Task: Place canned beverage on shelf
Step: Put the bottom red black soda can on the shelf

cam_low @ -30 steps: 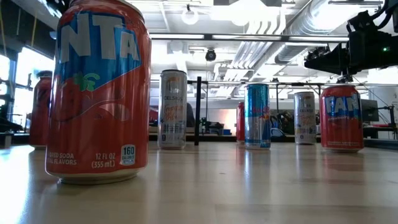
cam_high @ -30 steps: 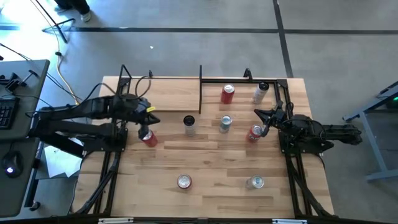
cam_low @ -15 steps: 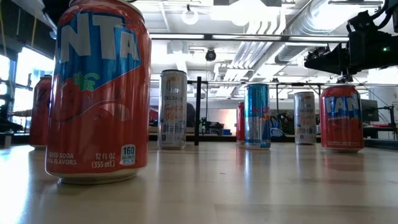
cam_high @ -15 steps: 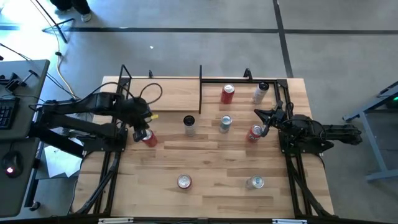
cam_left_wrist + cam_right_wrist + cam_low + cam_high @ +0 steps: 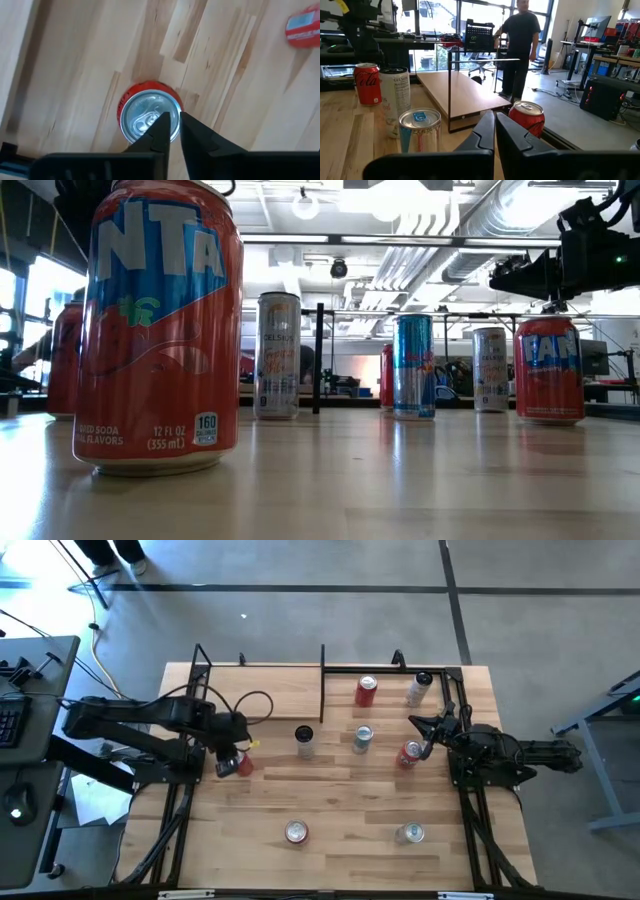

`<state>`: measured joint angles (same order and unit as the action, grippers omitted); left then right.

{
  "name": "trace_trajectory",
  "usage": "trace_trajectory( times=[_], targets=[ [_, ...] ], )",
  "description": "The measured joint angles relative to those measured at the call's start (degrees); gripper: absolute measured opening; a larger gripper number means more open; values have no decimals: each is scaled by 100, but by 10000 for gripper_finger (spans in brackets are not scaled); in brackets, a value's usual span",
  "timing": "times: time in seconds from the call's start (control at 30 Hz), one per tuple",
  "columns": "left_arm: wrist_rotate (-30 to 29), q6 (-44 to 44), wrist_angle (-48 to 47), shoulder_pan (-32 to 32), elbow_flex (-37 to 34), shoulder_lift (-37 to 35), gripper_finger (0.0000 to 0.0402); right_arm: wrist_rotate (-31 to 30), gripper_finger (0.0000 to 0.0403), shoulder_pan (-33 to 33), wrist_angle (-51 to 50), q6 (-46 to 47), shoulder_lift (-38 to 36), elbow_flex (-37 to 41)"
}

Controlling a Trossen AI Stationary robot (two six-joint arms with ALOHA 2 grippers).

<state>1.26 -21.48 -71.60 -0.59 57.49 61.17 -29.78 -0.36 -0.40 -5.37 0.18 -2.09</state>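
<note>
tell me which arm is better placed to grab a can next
Left, probably. The left gripper hangs directly above an upright red can, fingers nearly shut. The right gripper waits beside another red can.

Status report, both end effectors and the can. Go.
Left end effector shut, hovering above red can, not gripping. Right end effector shut, waiting at table's right edge. Shelf at the far side, no cans on it. Path looks clear.

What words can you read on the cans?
"NTA", "SODA", "FLAVORS", "12 FL OZ (355 mL)", "160": big red can, nearest in the low view.
"CELSIUS": white can.
"FAN": red can at the right.
"Coca-Cola": red can in the right wrist view.
Blue can and far silver can: too blurred to read.
</note>
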Motion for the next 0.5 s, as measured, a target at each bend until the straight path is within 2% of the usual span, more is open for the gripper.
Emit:
trace_trajectory(
  times=[0.17,0.33,0.5],
  targets=[
    [80,-193,-203,-1,0,213,87,1,0,0,2,-1,15,1],
    [451,-454,-218,-3,0,271,145,2,0,-2,2,0,15,0],
    [392,-744,-231,1,0,269,205,2,0,-1,1,0,15,1]
  ],
)
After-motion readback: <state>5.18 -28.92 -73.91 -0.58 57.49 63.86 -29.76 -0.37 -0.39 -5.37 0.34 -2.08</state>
